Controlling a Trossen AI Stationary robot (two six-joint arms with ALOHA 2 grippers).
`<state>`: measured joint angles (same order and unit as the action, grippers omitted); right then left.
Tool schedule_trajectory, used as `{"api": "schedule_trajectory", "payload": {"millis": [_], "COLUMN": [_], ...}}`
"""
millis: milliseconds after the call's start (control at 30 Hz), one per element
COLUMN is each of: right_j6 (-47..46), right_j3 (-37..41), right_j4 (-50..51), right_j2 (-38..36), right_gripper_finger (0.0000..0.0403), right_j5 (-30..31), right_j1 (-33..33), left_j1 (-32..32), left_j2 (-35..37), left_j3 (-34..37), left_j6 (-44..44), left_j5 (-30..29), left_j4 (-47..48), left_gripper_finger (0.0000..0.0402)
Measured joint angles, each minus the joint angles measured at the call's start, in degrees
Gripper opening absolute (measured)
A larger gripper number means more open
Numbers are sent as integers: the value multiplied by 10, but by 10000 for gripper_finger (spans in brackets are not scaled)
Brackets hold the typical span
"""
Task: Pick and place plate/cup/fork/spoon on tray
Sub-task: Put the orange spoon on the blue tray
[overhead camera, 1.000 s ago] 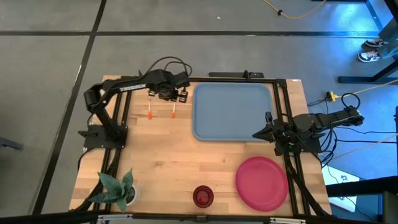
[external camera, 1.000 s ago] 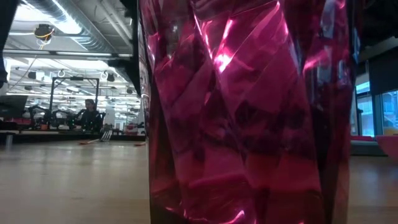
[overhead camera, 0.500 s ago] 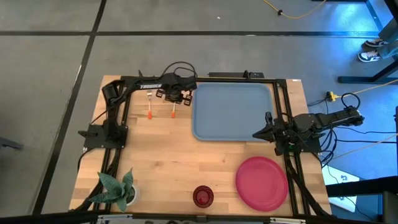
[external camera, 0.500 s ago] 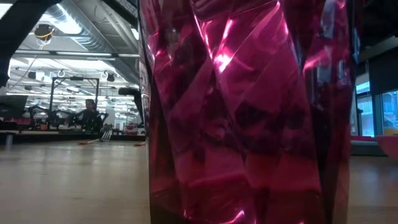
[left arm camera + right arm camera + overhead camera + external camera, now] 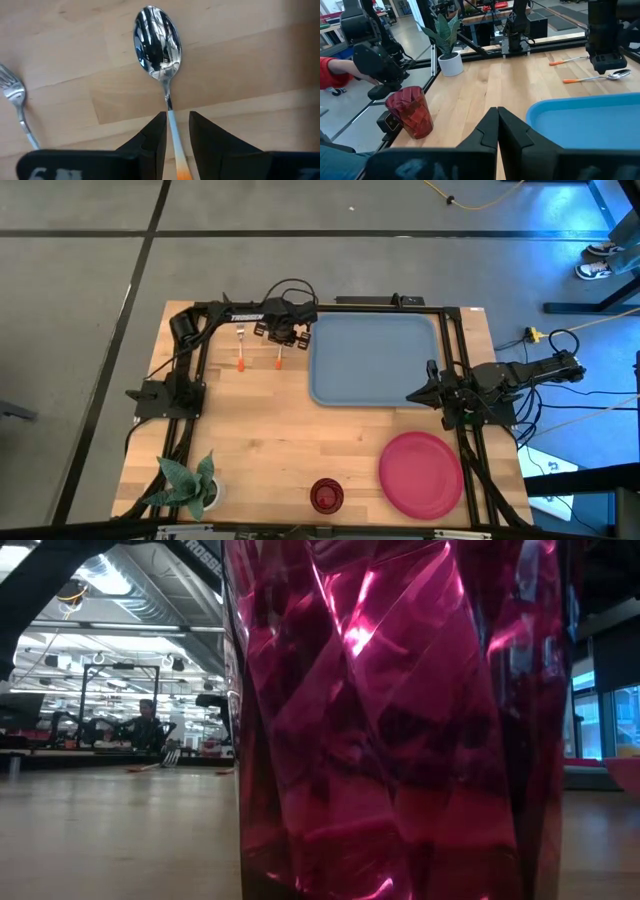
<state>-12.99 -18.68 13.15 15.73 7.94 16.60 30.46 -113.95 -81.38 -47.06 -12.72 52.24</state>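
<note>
The spoon lies flat on the wooden table, silver bowl up and orange handle toward the near edge; in the high view the spoon is just left of the blue-grey tray. My left gripper is open a little above it, one finger on each side of the thin handle. The fork lies to the spoon's left. The pink-red plate and the dark red cup stand near the front edge. My right gripper is shut and empty at the tray's right near corner.
A potted plant stands at the near left corner. The cup fills most of the low view. Black frame rails run along the table's left, far and right sides. A bare stretch of wood lies between the tray and the plate.
My left gripper has gone a little toward the table's right edge, from between fork and spoon to over the spoon, and has come lower. The spoon and fork have not moved.
</note>
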Motion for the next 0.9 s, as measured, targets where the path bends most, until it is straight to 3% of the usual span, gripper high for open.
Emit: {"api": "schedule_trajectory", "payload": {"millis": [900], "right_j6": [-4], "right_j3": [0], "right_j4": [0], "right_j2": [0], "right_gripper_finger": [7], "right_j5": [0], "right_j1": [0], "left_j1": [23], "left_j2": [-6], "left_j3": [21], "left_j6": [40], "left_j5": [31], "left_j4": [-16], "left_gripper_finger": [75]}}
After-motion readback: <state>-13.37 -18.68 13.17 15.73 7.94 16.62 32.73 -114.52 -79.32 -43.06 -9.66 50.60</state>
